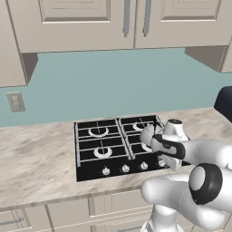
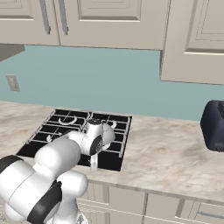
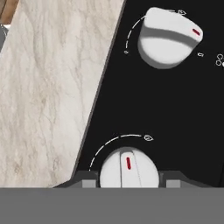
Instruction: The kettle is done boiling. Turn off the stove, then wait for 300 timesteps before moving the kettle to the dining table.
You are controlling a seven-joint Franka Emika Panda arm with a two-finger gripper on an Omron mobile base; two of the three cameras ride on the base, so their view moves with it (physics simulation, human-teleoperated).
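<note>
**A:** What was the gripper (image 3: 129, 180) doing?

**B:** It sat low over the front edge of the stove (image 1: 113, 147), its two dark tips flanking the nearest knob (image 3: 128, 168). Whether they were actually squeezing it, I couldn't tell; the tips were barely in sight.

**A:** And the risk?

**B:** That knob's red mark ran along the line of the fingers, while the next knob (image 3: 168, 37), farther ahead of the hand, was turned at an angle. If the wrong knob was under the fingers, the burner could stay lit. A loose hold could also slip round the smooth cap without turning it.

**A:** Where was the kettle (image 1: 147, 133)?

**B:** Just behind the hand, on a burner at the stove's right side, mostly hidden by the wrist.

**A:** Anything else nearby?

**B:** Marbled counter (image 3: 48, 96) right beside the knob, a dark toaster (image 2: 213, 126) well off to the right, a wall socket (image 1: 16, 102) far left. The arm itself crowded the kettle.
</note>
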